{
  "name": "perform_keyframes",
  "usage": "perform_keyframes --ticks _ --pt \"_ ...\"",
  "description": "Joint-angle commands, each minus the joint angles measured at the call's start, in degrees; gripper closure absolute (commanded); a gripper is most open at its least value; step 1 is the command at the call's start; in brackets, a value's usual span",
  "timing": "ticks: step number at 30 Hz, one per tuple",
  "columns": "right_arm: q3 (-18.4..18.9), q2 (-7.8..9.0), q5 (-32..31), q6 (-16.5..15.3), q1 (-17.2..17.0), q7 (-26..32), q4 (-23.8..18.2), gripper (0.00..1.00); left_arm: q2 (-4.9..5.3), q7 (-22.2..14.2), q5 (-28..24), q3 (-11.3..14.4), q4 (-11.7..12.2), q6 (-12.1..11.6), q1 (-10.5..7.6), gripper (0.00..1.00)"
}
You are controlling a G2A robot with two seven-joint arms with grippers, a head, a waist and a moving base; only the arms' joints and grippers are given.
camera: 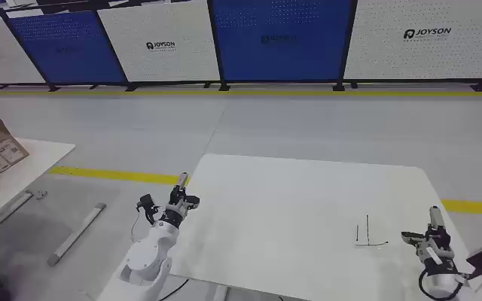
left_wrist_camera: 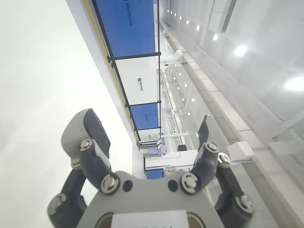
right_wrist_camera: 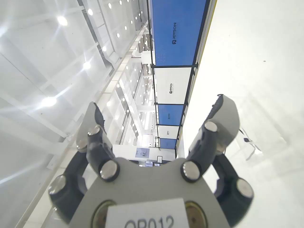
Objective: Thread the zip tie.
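the zip tie, seemingly several thin dark strips, is laid flat on the table near the right gripper, outside its spread, empty jaws. the left gripper, likewise spread, is held well apart at the opposite edge.

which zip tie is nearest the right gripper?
The zip tie lying crosswise, tip toward the right gripper. The long one and short one run away from the robot, farther off.
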Motion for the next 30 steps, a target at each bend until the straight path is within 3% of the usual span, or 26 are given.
perform_keyframes --ticks 1,2,3,4,5,6,7,8,9,10,11,12,13,16,19,24,27,30 --pt "0.0 0.00 0.0 0.0 0.0 0.0 0.0 0.00 0.00 0.0 0.0 0.0 0.0 0.0 0.00 0.00" --pt "0.0 0.00 0.0 0.0 0.0 0.0 0.0 0.22 0.00 0.0 0.0 0.0 0.0 0.0 0.00 0.00" --pt "0.0 0.00 0.0 0.0 0.0 0.0 0.0 0.00 0.00 0.0 0.0 0.0 0.0 0.0 0.00 0.00" --pt "0.0 0.00 0.0 0.0 0.0 0.0 0.0 0.00 0.00 0.0 0.0 0.0 0.0 0.0 0.00 0.22" --pt "0.0 0.00 0.0 0.0 0.0 0.0 0.0 0.00 0.00 0.0 0.0 0.0 0.0 0.0 0.00 0.00" --pt "0.0 0.00 0.0 0.0 0.0 0.0 0.0 0.22 0.00 0.0 0.0 0.0 0.0 0.0 0.00 0.00" --pt "0.0 0.00 0.0 0.0 0.0 0.0 0.0 0.00 0.00 0.0 0.0 0.0 0.0 0.0 0.00 0.00" --pt "0.0 0.00 0.0 0.0 0.0 0.0 0.0 0.22 0.00 0.0 0.0 0.0 0.0 0.0 0.00 0.22" --pt "0.0 0.00 0.0 0.0 0.0 0.0 0.0 0.00 0.00 0.0 0.0 0.0 0.0 0.0 0.00 0.00" --pt "0.0 0.00 0.0 0.0 0.0 0.0 0.0 0.00 0.00 0.0 0.0 0.0 0.0 0.0 0.00 0.22" --pt "0.0 0.00 0.0 0.0 0.0 0.0 0.0 0.22 0.00 0.0 0.0 0.0 0.0 0.0 0.00 0.00" --pt "0.0 0.00 0.0 0.0 0.0 0.0 0.0 0.22 0.00 0.0 0.0 0.0 0.0 0.0 0.00 0.22" --pt "-0.1 0.03 -0.5 0.0 0.1 0.3 -0.2 0.00 0.00 0.0 0.0 0.0 0.0 0.0 0.00 0.00" --pt "0.5 0.28 -3.1 -0.2 -0.4 4.2 -1.2 0.00 0.00 0.0 0.0 0.0 0.0 0.0 0.00 0.00" --pt "3.5 0.86 -2.8 -0.3 -1.3 12.9 -2.4 0.00 0.00 0.0 0.0 0.0 0.0 0.0 0.00 0.00" --pt "10.1 2.18 -1.2 3.4 -1.4 29.1 -3.3 0.00 0.00 0.0 0.0 0.0 0.0 0.0 0.00 0.00" --pt "12.7 2.69 -4.7 5.8 -0.2 29.3 -2.1 0.00 0.00 0.0 0.0 0.0 0.0 0.0 0.00 0.00" --pt "12.7 2.69 -4.7 5.8 -0.2 29.3 -2.1 0.00 0.00 0.0 0.0 0.0 0.0 0.0 0.00 0.00"
